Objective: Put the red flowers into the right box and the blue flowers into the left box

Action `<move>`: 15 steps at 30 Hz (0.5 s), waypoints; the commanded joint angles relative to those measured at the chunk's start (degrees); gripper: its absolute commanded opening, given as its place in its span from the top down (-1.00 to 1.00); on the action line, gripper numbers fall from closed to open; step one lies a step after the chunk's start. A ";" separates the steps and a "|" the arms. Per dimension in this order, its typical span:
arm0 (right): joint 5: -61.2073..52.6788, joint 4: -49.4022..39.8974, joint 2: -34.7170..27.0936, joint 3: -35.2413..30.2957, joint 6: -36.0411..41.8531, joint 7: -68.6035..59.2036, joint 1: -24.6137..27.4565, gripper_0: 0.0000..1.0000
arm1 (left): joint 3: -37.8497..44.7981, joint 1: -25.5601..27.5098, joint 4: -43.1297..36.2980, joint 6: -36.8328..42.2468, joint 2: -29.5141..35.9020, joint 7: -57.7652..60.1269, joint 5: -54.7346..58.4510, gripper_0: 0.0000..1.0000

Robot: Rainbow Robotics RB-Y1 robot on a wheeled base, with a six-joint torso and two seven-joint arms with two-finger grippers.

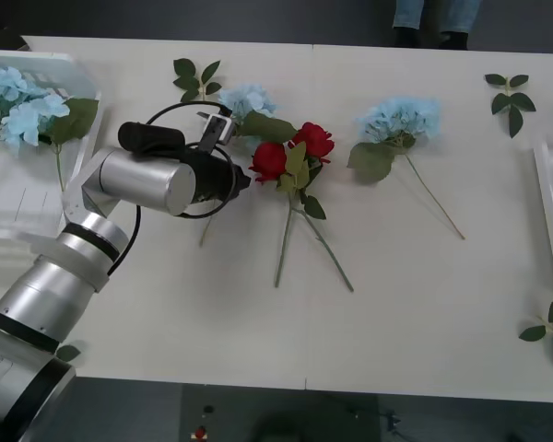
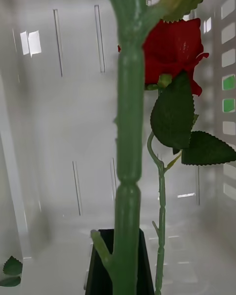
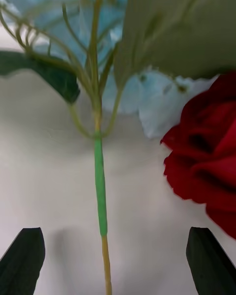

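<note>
Blue flower in hand's reach: a pale blue flower (image 1: pixel 247 99) lies on the surface (image 1: pixel 396 304) just past the left hand (image 1: pixel 223 129); its thin stem (image 3: pixel 100 196) runs straight up the middle between the two black fingers (image 3: pixel 23 260) in the left wrist view.
Left hand: released, fingers spread wide on either side of the stem, not touching it.
Neighbours: two red roses (image 1: pixel 290 155) lie just beside that blue flower, their stems crossing lower down; one bloom (image 3: pixel 209 162) crowds the stem's side in the left wrist view. Another blue flower (image 1: pixel 398 120) lies well apart, toward the robot's right.
Left box: the white basket (image 1: pixel 37 198) at the surface's left edge already holds blue flowers (image 1: pixel 18 101).
Right hand: clenched on a thick green rose stem (image 2: pixel 129 142) inside a white slotted box (image 2: pixel 73 128), with a red rose (image 2: pixel 174 54) lying in it beyond.
Right box: its rim (image 1: pixel 548 198) shows at the surface's right edge.
Step, as I judge it: the left hand lines up to grasp the blue flower's stem.
Next move calls for: lowering onto the stem and closing squarely without catching the rose beside it, then carrying it to the left box.
</note>
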 commanded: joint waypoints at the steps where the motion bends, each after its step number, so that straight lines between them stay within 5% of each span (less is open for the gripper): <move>1: -0.88 0.78 -1.76 -0.30 -1.70 -2.22 0.58 -0.59 | -2.01 -3.78 2.45 -1.55 -0.19 4.18 -2.98 -0.07; 2: -1.41 0.78 -1.68 -0.21 -1.96 -2.22 0.67 -1.00 | -2.53 -4.04 3.24 -1.90 -0.45 5.06 -3.86 0.32; 4: -1.76 0.60 -1.68 -0.30 -2.14 -2.22 0.75 -1.00 | -2.89 -4.48 3.95 -2.17 -0.80 6.03 -5.01 0.75; 8: -2.46 0.60 -1.59 -0.30 -2.14 -2.22 0.75 -1.00 | -2.97 -5.09 3.95 -2.26 -0.98 6.20 -5.36 0.83; 9: -2.82 0.52 -1.68 -0.30 -2.14 -2.22 0.75 -1.00 | -2.97 -5.36 3.95 -2.26 -0.98 6.20 -5.18 0.98; 15: -4.75 0.25 -1.50 -0.21 -2.14 -2.22 0.84 -1.00 | -2.89 -6.06 2.63 -4.37 -1.07 6.47 -3.95 1.00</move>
